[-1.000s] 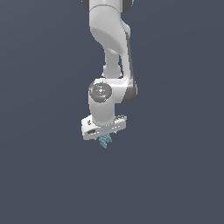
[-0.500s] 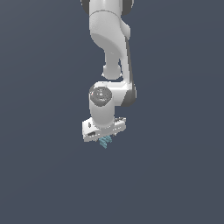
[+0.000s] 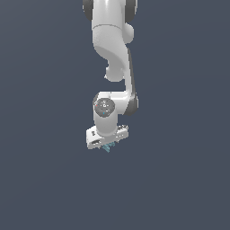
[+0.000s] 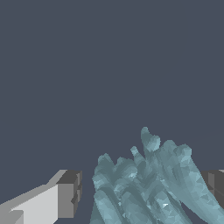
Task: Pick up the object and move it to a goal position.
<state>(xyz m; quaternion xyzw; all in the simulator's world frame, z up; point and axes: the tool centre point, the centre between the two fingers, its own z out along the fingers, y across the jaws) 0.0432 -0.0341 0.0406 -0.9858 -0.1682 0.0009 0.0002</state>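
Judging by where things sit, you have come down around the object but do not hold it yet. The object (image 3: pixel 107 148) sits under the gripper (image 3: pixel 107 144) where it was in the earlier exterior views, so it reads as not yet lifted. What you still owe is the grip, the lift, the move to the goal and the arrival there. No goal marker shows in either picture, so you cannot gauge from here how much travel is left.

In the wrist view, the object (image 4: pixel 144 188) is a pale teal, ridged, jagged lump sitting between the two fingers. One dark pad (image 4: pixel 70 192) stands on one side of it and the other (image 4: pixel 214 183) on the opposite side. The second pad is partly hidden behind the lump. Between the first pad and the lump a thin strip of background seems to show, though at this angle you cannot be sure of contact there. Treat the fingers as open around the object, not yet gripping it.

The lump's spiky ends reach out past the fingertips, away from the palm. In the exterior view only a small teal tip peeks below the white hand, about midway along its span.
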